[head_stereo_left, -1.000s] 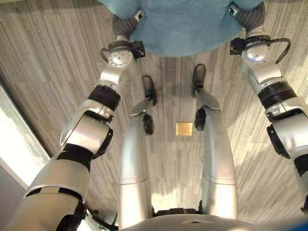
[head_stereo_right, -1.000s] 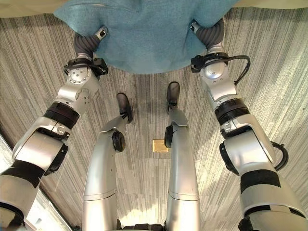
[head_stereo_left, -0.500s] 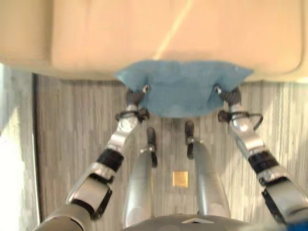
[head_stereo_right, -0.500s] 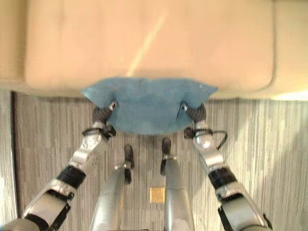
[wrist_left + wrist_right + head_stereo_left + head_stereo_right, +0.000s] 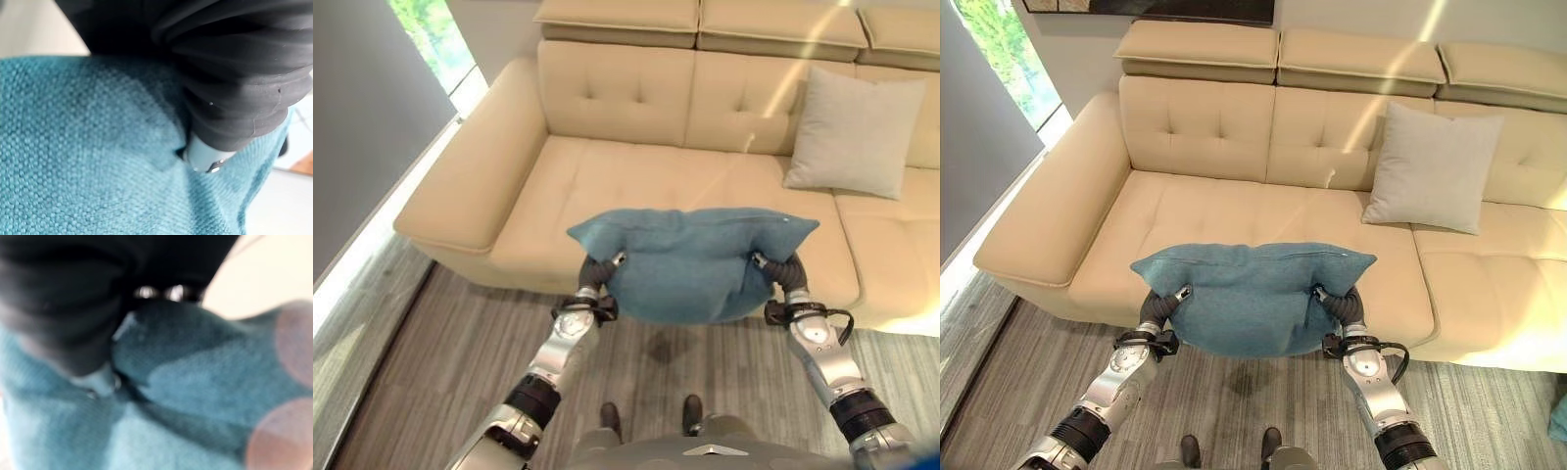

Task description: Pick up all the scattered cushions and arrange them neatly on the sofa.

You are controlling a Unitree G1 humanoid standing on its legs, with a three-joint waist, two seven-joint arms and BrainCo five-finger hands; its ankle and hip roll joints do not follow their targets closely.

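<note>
While the cream sofa [image 5: 1234, 211] spans the back w/ a grey cushion [image 5: 1435, 168] propped at its backrest, a teal cushion [image 5: 1252, 294] hangs over the seat's front edge. Left hand [image 5: 1157, 308] & right hand [image 5: 1344, 306] grip its left and right sides, fingers pinching the fabric.

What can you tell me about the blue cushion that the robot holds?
The blue cushion is teal, roughly rectangular, of coarse woven fabric, soft and sagging a little in the middle. It hangs in the air before the front edge of the beige sofa, over the striped floor. The left hand grips its left side and the right hand its right side, pinching the cloth.
</note>
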